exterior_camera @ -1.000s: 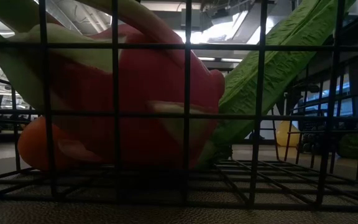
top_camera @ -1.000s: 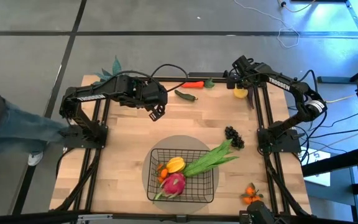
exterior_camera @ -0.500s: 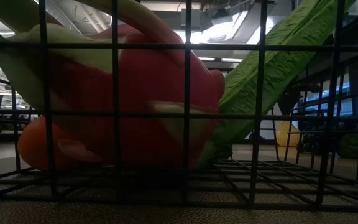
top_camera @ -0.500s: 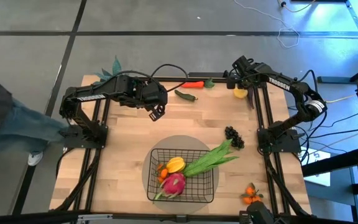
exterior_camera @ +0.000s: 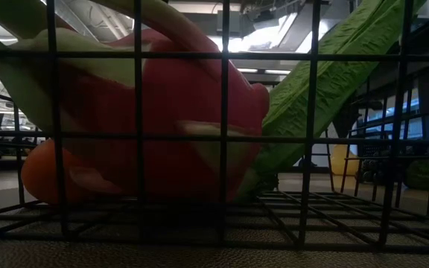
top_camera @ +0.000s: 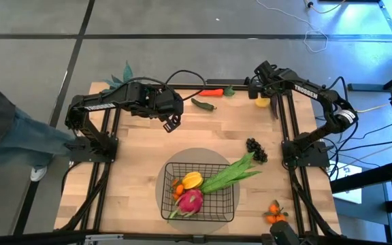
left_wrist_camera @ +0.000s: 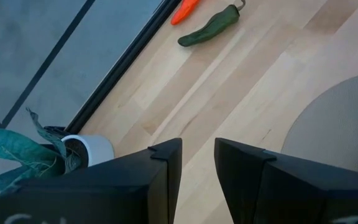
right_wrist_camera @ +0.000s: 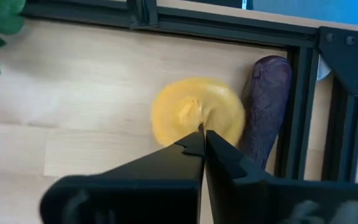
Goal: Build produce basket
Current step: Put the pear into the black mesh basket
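The basket (top_camera: pixel 199 192) sits on a round grey mat (top_camera: pixel 197 187) at the near middle of my table (top_camera: pixel 203 136), and it holds the pink dragon fruit (top_camera: pixel 190 201), a yellow mango (top_camera: pixel 192 180), a small orange (top_camera: pixel 177 183) and the long green leafy stalks (top_camera: pixel 231 173), whose tips poke out over its right rim. Low down, the dragon fruit (exterior_camera: pixel 162 112) fills the mesh! Dark grapes (top_camera: pixel 255 150) lie just beside those stalk tips; more small oranges (top_camera: pixel 275 212) wait by the near right edge. At the far edge lie a green pepper (top_camera: pixel 203 104) and a carrot. My right jaws (right_wrist_camera: pixel 202 138) are pressed together, tips over a yellow fruit (right_wrist_camera: pixel 197 118) at the far right corner, a dark purple vegetable (right_wrist_camera: pixel 265 106) touching it. My left jaws (left_wrist_camera: pixel 197 163) hang slightly spread above bare wood left of centre, the white-potted plant (left_wrist_camera: pixel 48 152) nearby. A person (top_camera: pixel 5 122) stands off the left side.
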Action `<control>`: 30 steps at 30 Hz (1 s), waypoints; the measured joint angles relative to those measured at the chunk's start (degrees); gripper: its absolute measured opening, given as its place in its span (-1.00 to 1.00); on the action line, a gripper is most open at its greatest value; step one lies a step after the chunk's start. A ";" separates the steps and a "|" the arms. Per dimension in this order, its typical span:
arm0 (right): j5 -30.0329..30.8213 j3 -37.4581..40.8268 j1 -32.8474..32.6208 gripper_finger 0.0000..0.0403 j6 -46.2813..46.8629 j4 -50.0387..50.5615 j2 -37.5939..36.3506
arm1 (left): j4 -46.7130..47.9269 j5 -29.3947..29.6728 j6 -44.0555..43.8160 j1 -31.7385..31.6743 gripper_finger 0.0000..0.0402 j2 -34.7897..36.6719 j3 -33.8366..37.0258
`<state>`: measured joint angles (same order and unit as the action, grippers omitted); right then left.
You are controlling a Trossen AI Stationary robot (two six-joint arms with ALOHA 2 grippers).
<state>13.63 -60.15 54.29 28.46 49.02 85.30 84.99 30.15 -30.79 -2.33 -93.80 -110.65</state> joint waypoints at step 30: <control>1.85 -30.65 -24.90 -1.00 -13.59 16.31 0.00 | -0.11 0.17 -0.61 -0.02 -0.58 0.00 0.00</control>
<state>15.48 -90.79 29.39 14.87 65.33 85.30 84.88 30.33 -31.40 -2.35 -93.80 -110.65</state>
